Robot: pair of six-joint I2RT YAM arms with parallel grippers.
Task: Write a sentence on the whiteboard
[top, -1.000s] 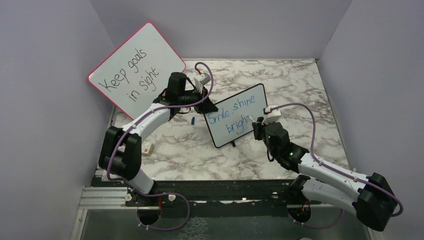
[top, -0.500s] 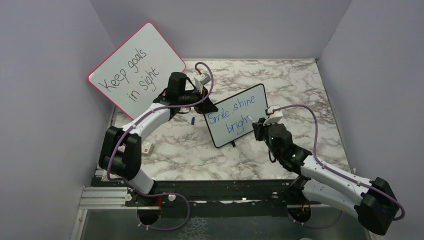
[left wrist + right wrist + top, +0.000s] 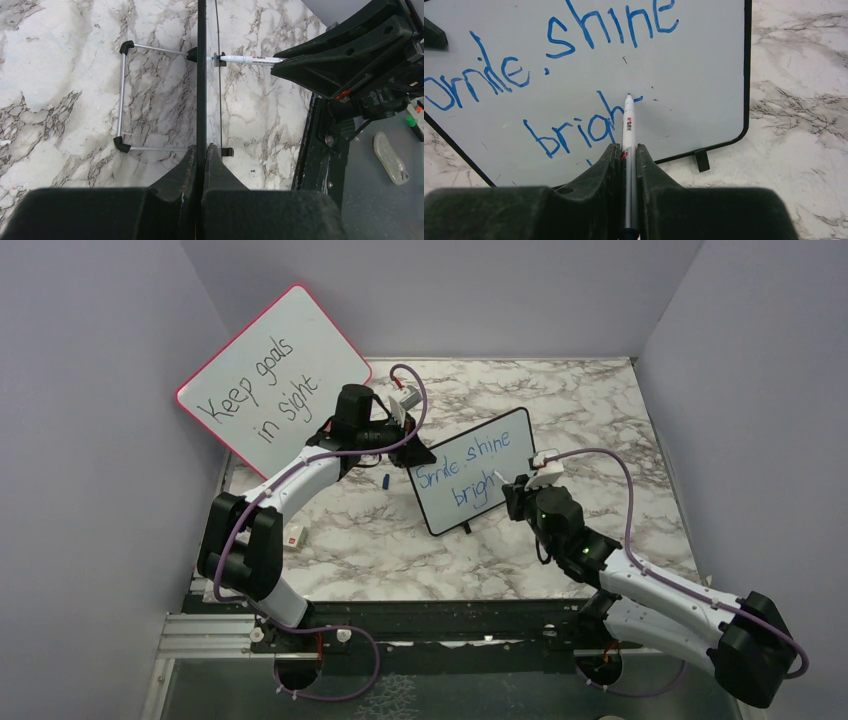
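The small black-framed whiteboard (image 3: 500,445) stands tilted at mid-table. It bears the blue sentence (image 3: 574,35) "Smile, shine" with "brigh" (image 3: 569,132) below. My left gripper (image 3: 412,453) is shut on the board's left edge; the left wrist view shows the board edge-on (image 3: 201,75) between my closed left gripper's (image 3: 201,150) fingers. My right gripper (image 3: 626,150) is shut on a white marker (image 3: 628,120). The marker's tip touches the board at a short stroke right after "brigh". The marker also shows in the left wrist view (image 3: 250,59).
A larger red-framed board (image 3: 275,375) reading "Keep goals in sight" leans at the back left. A small blue cap (image 3: 385,482) lies left of the whiteboard, and a small white object (image 3: 292,536) lies near the left edge. The board's wire stand (image 3: 122,95) rests behind it.
My right gripper with the marker has shifted slightly left against the board. The left arm and the board have not moved.
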